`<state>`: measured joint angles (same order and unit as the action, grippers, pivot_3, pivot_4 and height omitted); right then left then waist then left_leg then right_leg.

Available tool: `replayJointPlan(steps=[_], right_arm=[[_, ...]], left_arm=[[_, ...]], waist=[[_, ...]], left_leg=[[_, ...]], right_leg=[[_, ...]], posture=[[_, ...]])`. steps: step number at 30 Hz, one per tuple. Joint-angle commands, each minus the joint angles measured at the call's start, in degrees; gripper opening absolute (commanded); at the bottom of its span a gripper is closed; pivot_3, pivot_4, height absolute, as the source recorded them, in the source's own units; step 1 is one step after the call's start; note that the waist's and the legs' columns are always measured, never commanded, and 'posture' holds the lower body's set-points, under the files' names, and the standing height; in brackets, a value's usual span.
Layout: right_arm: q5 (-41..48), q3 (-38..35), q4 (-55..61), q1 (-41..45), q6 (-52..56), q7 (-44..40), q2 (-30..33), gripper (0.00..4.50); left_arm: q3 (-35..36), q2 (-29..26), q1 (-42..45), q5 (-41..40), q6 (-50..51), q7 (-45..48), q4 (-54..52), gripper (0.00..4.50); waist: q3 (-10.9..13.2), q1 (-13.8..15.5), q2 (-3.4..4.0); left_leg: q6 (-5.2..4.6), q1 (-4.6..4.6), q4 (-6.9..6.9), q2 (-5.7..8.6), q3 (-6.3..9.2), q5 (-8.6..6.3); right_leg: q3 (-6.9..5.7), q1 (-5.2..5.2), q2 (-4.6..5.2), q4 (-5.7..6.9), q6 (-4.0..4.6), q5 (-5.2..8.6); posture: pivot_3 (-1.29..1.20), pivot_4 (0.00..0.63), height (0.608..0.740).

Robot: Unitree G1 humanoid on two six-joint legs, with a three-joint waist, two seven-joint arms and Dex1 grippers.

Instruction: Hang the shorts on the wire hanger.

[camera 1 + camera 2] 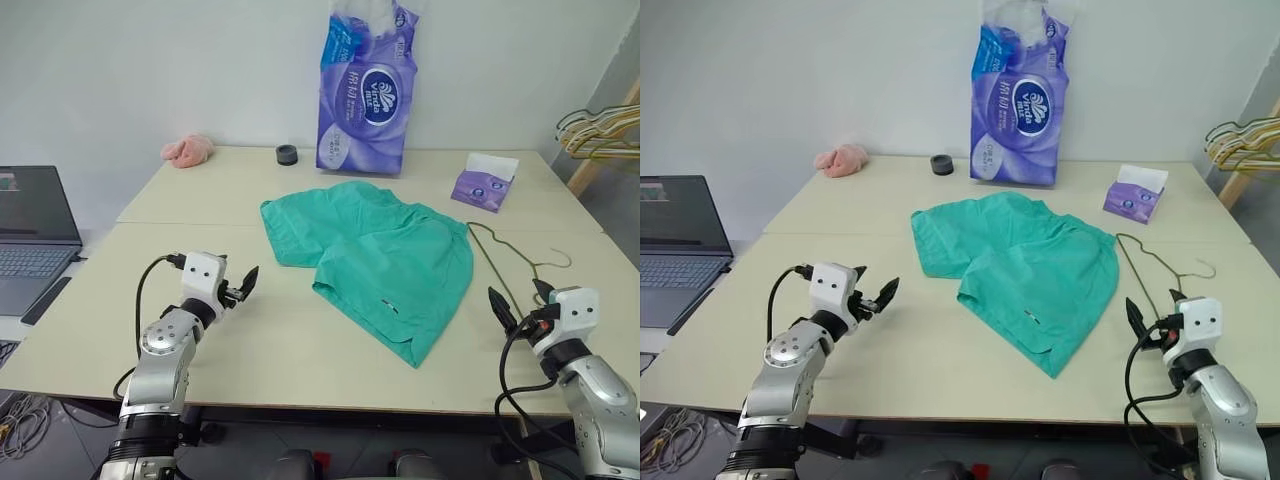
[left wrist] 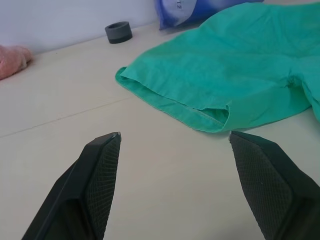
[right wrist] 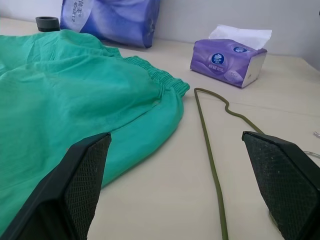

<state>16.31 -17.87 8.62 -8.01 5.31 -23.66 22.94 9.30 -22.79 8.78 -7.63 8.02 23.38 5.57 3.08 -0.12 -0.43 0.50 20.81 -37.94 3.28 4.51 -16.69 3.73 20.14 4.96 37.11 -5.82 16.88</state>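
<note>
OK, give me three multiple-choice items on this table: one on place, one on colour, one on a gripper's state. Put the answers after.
1. Where does the hanger lie relative to the shorts?
A. On top of them
B. Beside them, on the robot's right
C. Beside them, on the robot's left

2. What colour is the tissue box?
A. Purple
B. Yellow
C. Red

3. How does the right gripper stand?
A. Shut on the hanger
B. Shut on the shorts
C. Open, holding nothing

Answers:
1. B: the wire lies on the bare table just past the waistband edge on the right side.
2. A: its sides are purple, with white tissue sticking out on top.
3. C: in the right wrist view its two fingers stand wide apart with only table, cloth and wire beyond them.
</note>
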Motion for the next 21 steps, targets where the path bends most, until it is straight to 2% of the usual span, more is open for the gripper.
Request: replayJointPlan(steps=[1,12,19,21], right_arm=[[-0.52,0.13,2.38,1.46,-0.87,-0.21,1.03,4.48],[-1.51,1.88,3.28,2.00,-1.85,-2.50,2.88,4.48],[-2.19,2.67,3.89,1.83,-3.01,-3.63,3.39,4.48],[-2.17,2.66,4.15,1.41,-3.23,-4.08,3.64,4.50]], left_arm=[[1.60,-0.31,0.06,-0.14,-1.97,-1.23,-0.20,3.67],[0.24,-1.21,0.75,1.11,-3.89,-1.19,0.44,3.67],[0.29,-0.87,1.76,-0.89,-3.12,1.47,1.57,3.67],[-0.22,-0.62,2.21,-1.28,-3.10,2.32,1.48,4.00]], waist=[[0.00,0.02,0.00],[-0.04,0.07,0.00],[-0.24,-0.02,-0.07],[-0.27,-0.04,-0.08]], left_leg=[[0.00,0.00,0.01,0.00,0.00,0.00],[0.00,0.00,0.00,0.01,0.00,0.00],[0.00,0.00,0.00,0.00,-0.01,0.00],[0.00,0.00,0.00,0.00,-0.01,0.00]], right_leg=[[0.00,0.00,0.00,0.00,0.00,0.00],[0.00,0.01,0.00,0.00,0.00,0.00],[0.00,0.01,0.00,0.00,0.00,0.00],[0.00,0.01,0.00,0.00,0.00,0.00]], posture=[[0.00,0.020,0.740],[-0.01,0.006,0.740],[-0.04,0.000,0.740],[-0.05,0.000,0.740]])
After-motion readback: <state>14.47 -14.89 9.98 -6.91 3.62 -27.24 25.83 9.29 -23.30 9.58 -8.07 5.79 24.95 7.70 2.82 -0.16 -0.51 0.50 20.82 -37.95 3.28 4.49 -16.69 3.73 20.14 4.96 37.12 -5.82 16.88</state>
